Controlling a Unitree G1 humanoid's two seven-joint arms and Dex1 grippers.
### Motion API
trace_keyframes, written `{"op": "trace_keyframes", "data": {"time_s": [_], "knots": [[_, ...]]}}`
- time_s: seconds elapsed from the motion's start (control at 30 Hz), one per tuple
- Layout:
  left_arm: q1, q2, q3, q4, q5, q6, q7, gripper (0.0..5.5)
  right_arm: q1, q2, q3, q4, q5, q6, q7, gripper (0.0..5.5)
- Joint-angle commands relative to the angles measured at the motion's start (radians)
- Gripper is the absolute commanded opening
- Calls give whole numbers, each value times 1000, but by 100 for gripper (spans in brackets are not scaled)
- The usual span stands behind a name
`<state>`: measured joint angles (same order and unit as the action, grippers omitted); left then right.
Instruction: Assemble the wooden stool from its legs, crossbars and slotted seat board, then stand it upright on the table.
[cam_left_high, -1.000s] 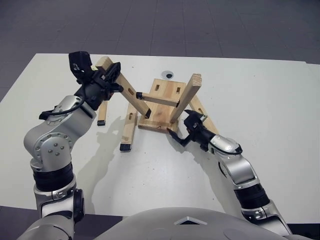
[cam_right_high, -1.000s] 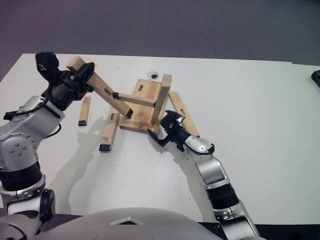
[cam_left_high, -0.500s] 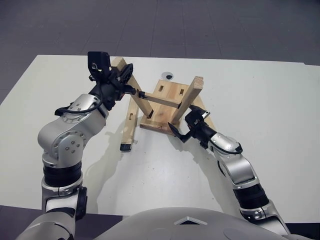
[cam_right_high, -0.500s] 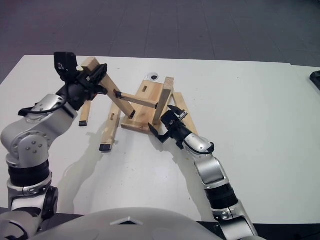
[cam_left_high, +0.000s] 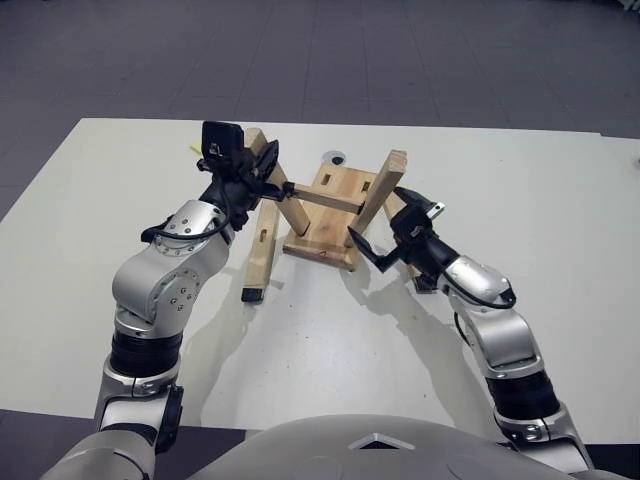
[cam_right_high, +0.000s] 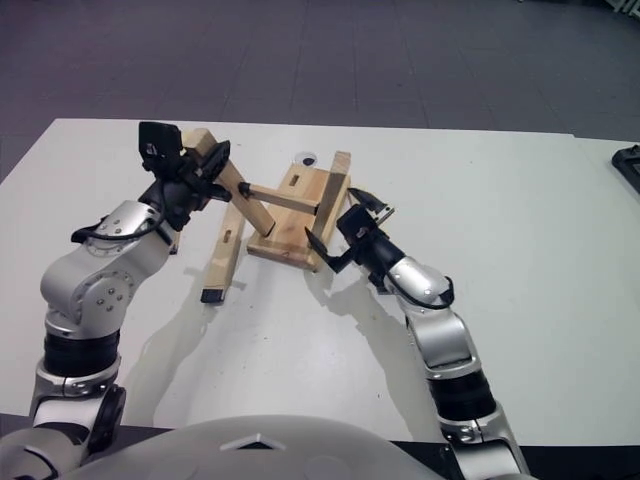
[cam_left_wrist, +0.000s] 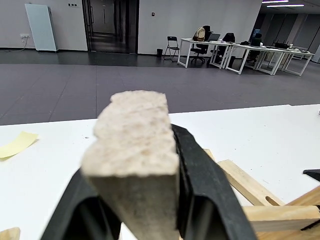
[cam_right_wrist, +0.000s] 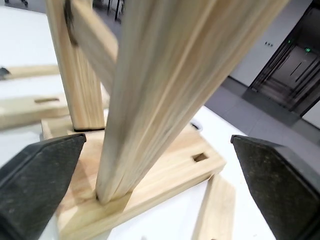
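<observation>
1. Seat board (cam_left_high: 318, 240): lies flat on the bench (cam_left_high: 330, 350), in the far half, about midway between the left and right edges. A rectangular slot (cam_right_wrist: 200, 157) is open in its upward face.

2. Left leg (cam_left_high: 287, 208): foot set on the seat board, leaning with its top toward the bench's left edge. The left hand (cam_left_high: 264, 174) is clamped on its upper end. The left wrist view shows a black finger (cam_left_wrist: 200, 185) pressed against each side of the leg's end face.

3. Right leg (cam_left_high: 390, 175): stands on the seat board, tilted toward the right edge. The right hand (cam_left_high: 375, 214) is spread apart with one pad (cam_right_wrist: 40, 175) on either side of this leg. A gap shows on both sides, with no contact.

4. Crossbar (cam_left_high: 325, 198): spans between the two standing legs, above the board.

5. Loose leg (cam_left_high: 260, 250): lies flat just beside the board on its left-edge side, black-capped end toward the near edge.

6. Further loose piece (cam_right_wrist: 215, 210): lies flat beside the board on its right-edge side.

7. Round hole (cam_left_high: 338, 158): in the bench top near the far edge, beyond the board.
</observation>
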<state>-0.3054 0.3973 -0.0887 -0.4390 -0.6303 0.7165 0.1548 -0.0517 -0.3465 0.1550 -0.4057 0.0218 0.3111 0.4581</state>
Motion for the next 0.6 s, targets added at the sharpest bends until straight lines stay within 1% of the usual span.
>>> {"op": "trace_keyframes", "data": {"time_s": [0.03,0.07,0.1,0.13,0.2,0.23,0.33,0.37,0.4,0.53,0.6], "knots": [[147,-2,-103,151,113,148,18,110,-2,-44,-221,-253,279,62,70,540],[150,-12,-93,153,116,145,24,110,-22,-44,-270,-282,348,82,66,519],[152,-24,-82,157,117,145,29,110,-47,-40,-307,-298,413,99,56,513],[153,-37,-71,160,117,146,34,110,-70,-36,-330,-308,465,110,46,495],[155,-59,-59,160,116,152,40,110,-116,-31,-348,-331,545,131,21,469],[156,-71,-55,156,112,157,42,110,-153,-28,-340,-341,558,146,-2,447],[162,-103,-48,142,109,168,49,110,-281,-10,-264,-344,532,186,-74,396],[162,-114,-48,139,110,171,52,109,-324,12,-219,-335,504,199,-107,374],[163,-125,-48,134,110,175,55,109,-358,36,-165,-320,467,205,-135,366],[166,-157,-46,122,119,183,59,106,-395,121,16,-262,352,229,-218,300],[168,-169,-49,119,124,184,59,106,-400,176,82,-229,321,247,-258,276]]}}
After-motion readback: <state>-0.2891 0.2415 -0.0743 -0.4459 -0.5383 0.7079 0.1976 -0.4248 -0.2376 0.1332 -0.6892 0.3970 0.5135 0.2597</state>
